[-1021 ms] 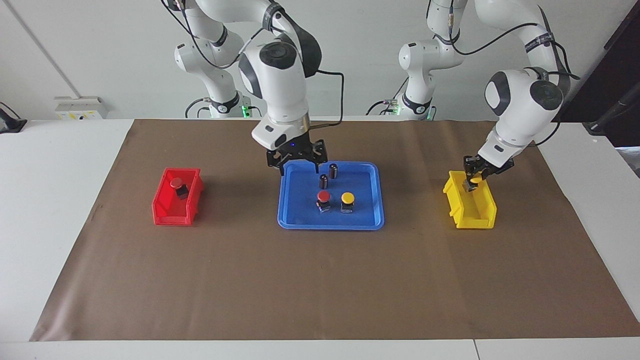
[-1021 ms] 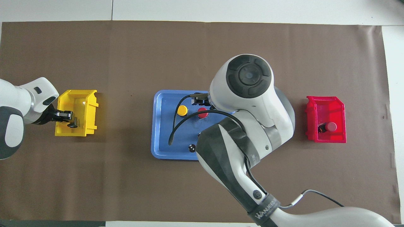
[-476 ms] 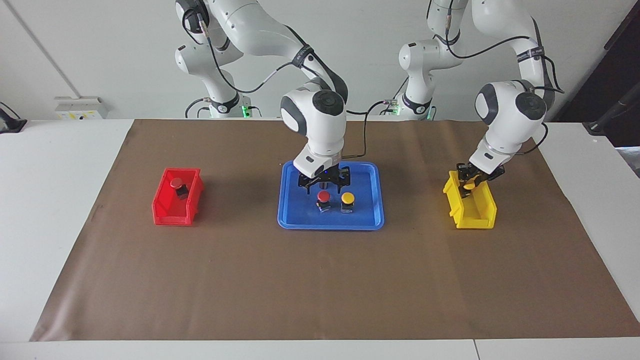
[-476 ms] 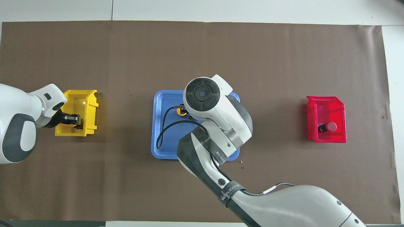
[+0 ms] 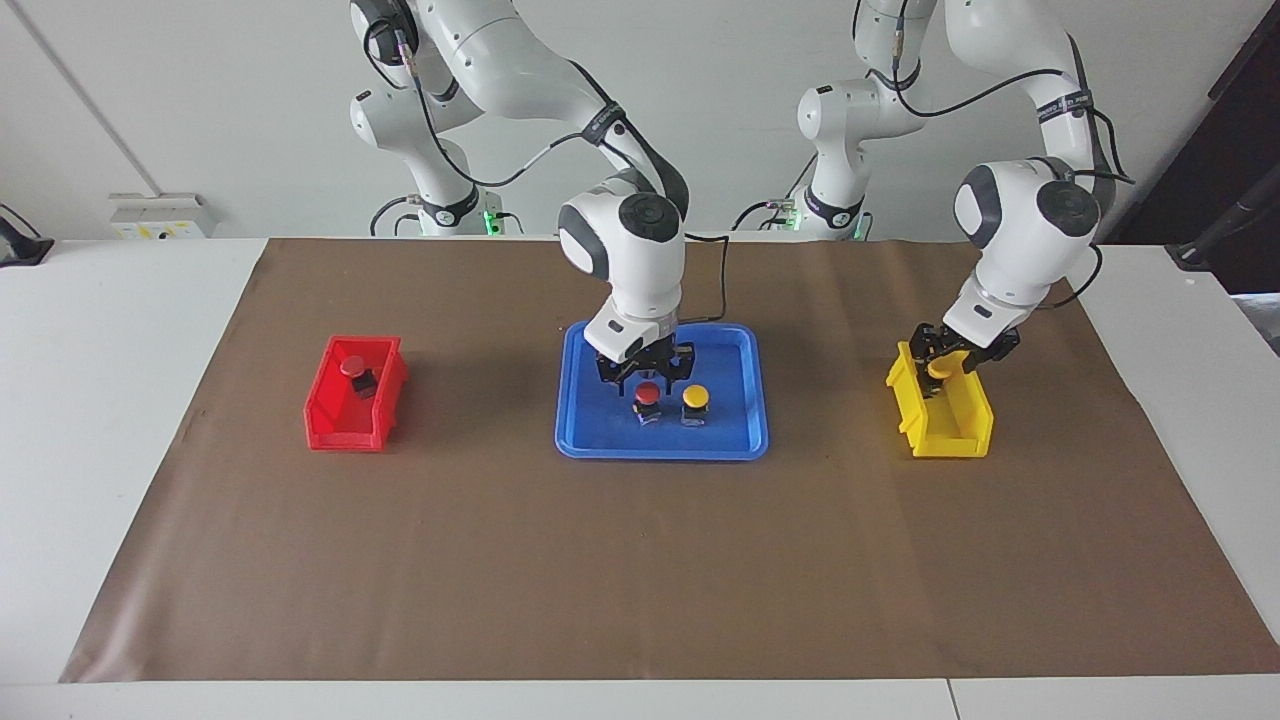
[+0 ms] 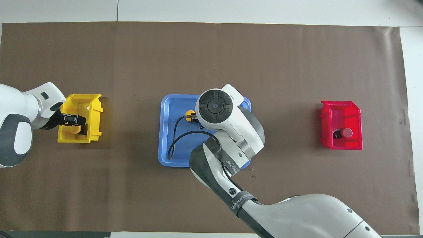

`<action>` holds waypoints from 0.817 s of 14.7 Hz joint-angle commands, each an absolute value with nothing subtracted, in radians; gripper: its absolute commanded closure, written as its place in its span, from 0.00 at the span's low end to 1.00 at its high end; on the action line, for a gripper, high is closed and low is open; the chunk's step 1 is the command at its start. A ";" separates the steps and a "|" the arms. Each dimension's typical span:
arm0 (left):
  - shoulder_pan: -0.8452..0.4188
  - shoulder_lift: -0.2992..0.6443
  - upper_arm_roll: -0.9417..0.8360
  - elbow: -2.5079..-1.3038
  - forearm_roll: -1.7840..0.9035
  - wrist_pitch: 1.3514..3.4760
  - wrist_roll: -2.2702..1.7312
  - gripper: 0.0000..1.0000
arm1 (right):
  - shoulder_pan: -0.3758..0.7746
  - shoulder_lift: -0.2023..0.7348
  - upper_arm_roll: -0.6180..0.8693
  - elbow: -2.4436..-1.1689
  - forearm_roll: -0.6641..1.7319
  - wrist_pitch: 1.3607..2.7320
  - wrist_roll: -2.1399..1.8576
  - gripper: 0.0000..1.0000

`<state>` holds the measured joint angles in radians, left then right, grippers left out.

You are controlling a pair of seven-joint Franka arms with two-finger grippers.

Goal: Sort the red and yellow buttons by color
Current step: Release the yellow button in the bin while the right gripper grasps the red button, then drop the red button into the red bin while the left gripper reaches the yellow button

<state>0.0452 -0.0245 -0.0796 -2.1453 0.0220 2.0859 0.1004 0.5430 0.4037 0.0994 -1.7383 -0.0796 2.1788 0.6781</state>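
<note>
A red button (image 5: 647, 391) and a yellow button (image 5: 695, 397) stand side by side in the blue tray (image 5: 660, 452). My right gripper (image 5: 646, 376) hangs open just above the red button, and its own arm hides it in the overhead view. My left gripper (image 5: 940, 362) is low in the yellow bin (image 5: 945, 425), with a second yellow button (image 5: 938, 369) at its tips. That button's cap also shows in the overhead view (image 6: 73, 129). Another red button (image 5: 351, 366) lies in the red bin (image 5: 345, 425).
The yellow bin sits toward the left arm's end of the brown mat and the red bin toward the right arm's end, with the tray between them. The right arm hides the part of the tray nearer to the robots.
My right gripper moved from near the tray's edge farthest from the robots to over the red button and came down. My left gripper sank lower into the yellow bin with the yellow button.
</note>
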 commanded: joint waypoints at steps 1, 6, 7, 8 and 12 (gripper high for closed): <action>0.055 -0.037 -0.087 -1.905 0.012 1.836 0.123 0.00 | 0.529 0.379 0.106 -1.770 -0.086 2.203 0.680 0.76; 0.035 0.006 -0.098 -1.478 0.002 1.472 0.115 0.00 | 0.503 0.377 0.103 -1.669 -0.095 2.066 0.628 0.96; 0.034 0.006 -0.098 -1.476 0.002 1.473 0.110 0.00 | 0.474 0.353 0.103 -1.646 -0.094 2.004 0.555 0.96; 0.023 0.005 -0.100 -1.502 0.002 1.520 0.109 0.00 | 0.433 0.291 0.103 -1.658 -0.089 1.962 0.464 0.96; -0.128 -0.011 -0.100 -1.756 0.000 1.822 -0.117 0.00 | 0.140 0.025 0.103 -1.888 -0.072 1.842 0.020 0.96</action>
